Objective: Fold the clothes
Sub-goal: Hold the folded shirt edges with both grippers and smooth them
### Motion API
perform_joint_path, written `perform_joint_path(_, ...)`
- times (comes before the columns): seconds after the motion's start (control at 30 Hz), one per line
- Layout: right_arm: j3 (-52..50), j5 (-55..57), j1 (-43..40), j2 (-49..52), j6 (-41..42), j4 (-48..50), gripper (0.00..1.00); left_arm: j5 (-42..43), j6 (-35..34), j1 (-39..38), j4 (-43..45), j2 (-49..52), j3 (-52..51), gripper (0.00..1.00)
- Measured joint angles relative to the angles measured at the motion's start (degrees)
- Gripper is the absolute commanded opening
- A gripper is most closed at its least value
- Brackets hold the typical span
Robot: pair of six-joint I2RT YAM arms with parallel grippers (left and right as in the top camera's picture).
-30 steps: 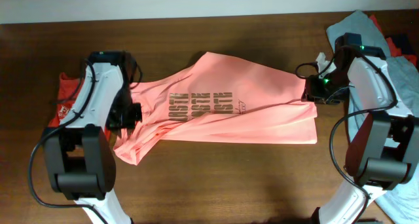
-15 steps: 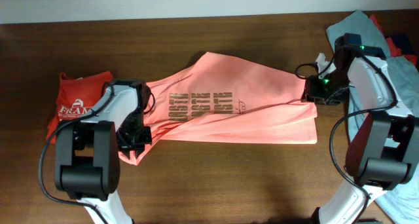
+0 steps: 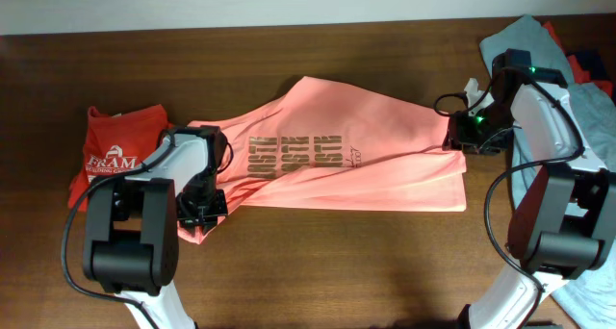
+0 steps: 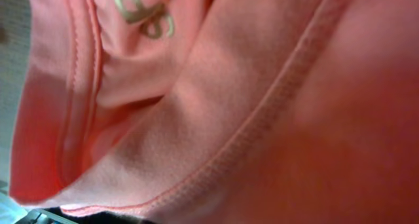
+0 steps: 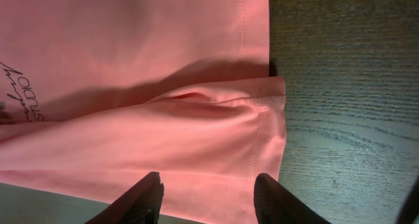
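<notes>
Salmon-pink T-shirt (image 3: 366, 165) lies flat on the wooden table (image 3: 337, 271), its long axis running from one gripper to the other. The hem (image 5: 262, 129) points toward the right gripper (image 5: 208, 181) and the narrower, bunched end lies under the left gripper (image 3: 202, 202). Tan-gold lettering (image 3: 298, 154) runs crosswise to that axis, nearer the left gripper.

The right gripper's two fingers (image 5: 147, 198) stand about half apart well above the hem corner. The cloth lies slack below them and is not pinched, with bare wood just outside one finger.

The left wrist view is filled with folded pink fabric and a stitched seam (image 4: 262, 119), so I cannot tell whether that gripper holds anything. A red-orange shirt (image 3: 115, 146) lies beyond the left gripper, and a grey-blue shirt (image 3: 525, 36) lies behind the right one.
</notes>
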Motion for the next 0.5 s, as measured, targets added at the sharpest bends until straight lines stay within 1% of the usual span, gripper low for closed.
perform_joint_path(0.03, 0.0, -0.02, 0.0, 0.0, 0.0, 0.0, 0.5, -0.04, -0.2, -0.04, 0.09, -0.04, -0.04, 0.18)
perform_joint_path(0.1, 0.0, 0.0, 0.0, 0.0, 0.0, 0.0, 0.5, -0.04, -0.46, -0.04, 0.2, -0.07, -0.09, 0.1)
perform_joint_path(0.17, -0.02, 0.0, 0.0, 0.0, 0.0, 0.0, 0.5, -0.02, -0.94, -0.04, 0.46, -0.07, -0.24, 0.0)
perform_joint_path(0.5, 0.0, 0.0, 0.0, 0.0, -0.02, -0.02, 0.5, -1.95, -1.07, -0.04, -0.28, -0.07, -0.61, 0.0)
